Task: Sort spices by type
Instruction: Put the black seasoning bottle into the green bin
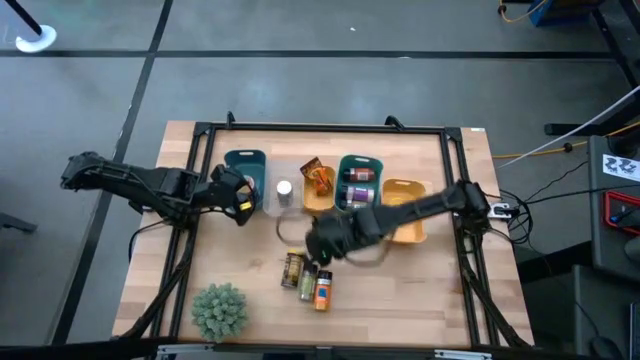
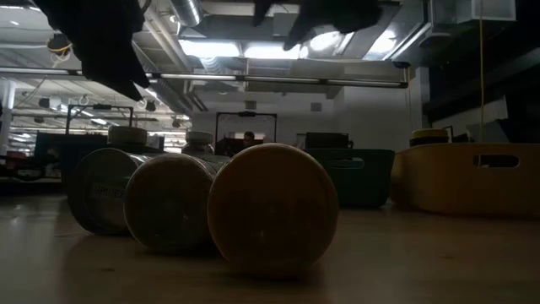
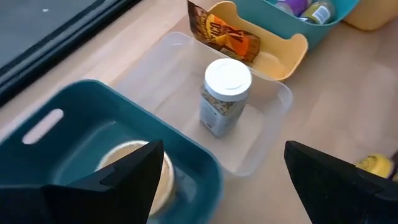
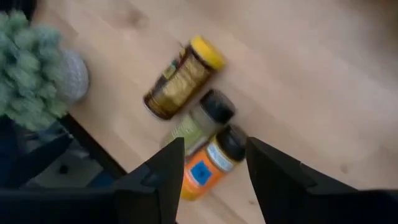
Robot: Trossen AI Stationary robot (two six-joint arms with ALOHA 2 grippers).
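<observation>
Three spice jars lie on their sides close together on the near middle of the table: a yellow-lidded one (image 4: 183, 78), a dark-lidded pale one (image 4: 200, 120) and a dark-lidded one with an orange and blue label (image 4: 208, 165). My right gripper (image 4: 214, 144) hovers open above them (image 1: 322, 248). My left gripper (image 3: 224, 149) is open over the far-left dark teal tray (image 3: 59, 134), which holds a tan-lidded jar (image 3: 134, 168). A white-lidded jar (image 3: 225, 93) stands in the clear tray (image 3: 273, 118). A brown-orange packet (image 3: 221, 34) leans in the orange tray (image 3: 289, 56).
A second teal tray (image 1: 358, 182) with several small jars stands by the orange one, and a yellow tray (image 1: 408, 212) lies to its right under my right arm. The green bushy plant (image 1: 220, 310) sits near the table's near-left corner. Bare wood shows at near right.
</observation>
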